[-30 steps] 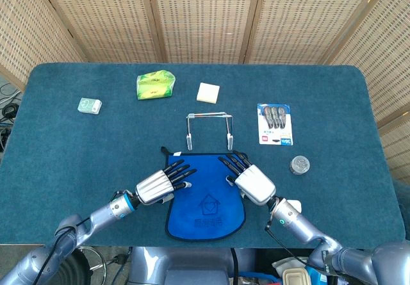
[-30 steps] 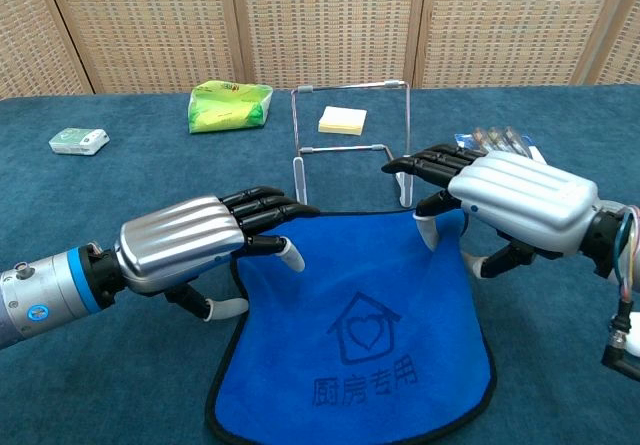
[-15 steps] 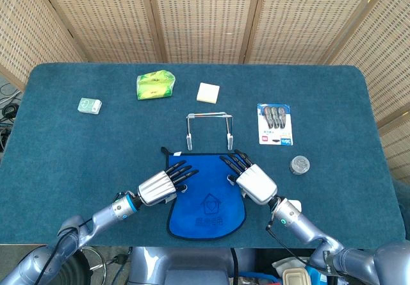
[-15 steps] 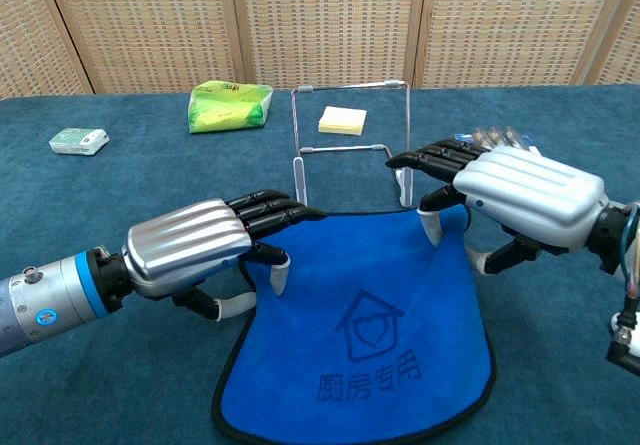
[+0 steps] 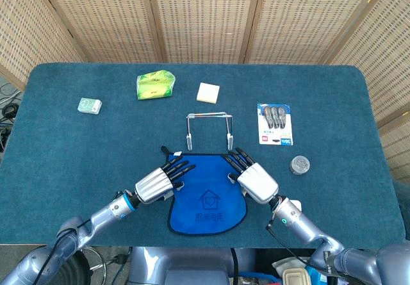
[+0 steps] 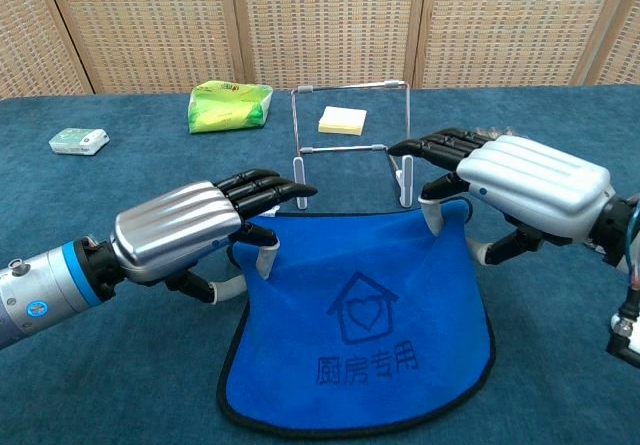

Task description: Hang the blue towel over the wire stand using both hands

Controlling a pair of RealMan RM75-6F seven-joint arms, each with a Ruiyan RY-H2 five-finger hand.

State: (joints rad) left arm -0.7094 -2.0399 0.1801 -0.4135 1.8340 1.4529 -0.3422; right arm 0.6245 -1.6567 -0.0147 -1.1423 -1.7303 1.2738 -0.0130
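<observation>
Both hands are starting to raise the blue towel (image 6: pixel 365 315) near the wire stand (image 6: pixel 350 145), left hand (image 6: pixel 185 230) and right hand (image 6: pixel 525 180) each pinching a top corner to lift it evenly.

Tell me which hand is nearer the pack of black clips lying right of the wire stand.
Right. The right hand sits at the blue towel's upper right corner, just below-left of the clip pack. The left hand is at the towel's opposite corner, across the wire stand.

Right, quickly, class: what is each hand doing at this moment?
Left hand: pinching the far left corner of the blue towel.
Right hand: pinching the towel's right corner.
</observation>
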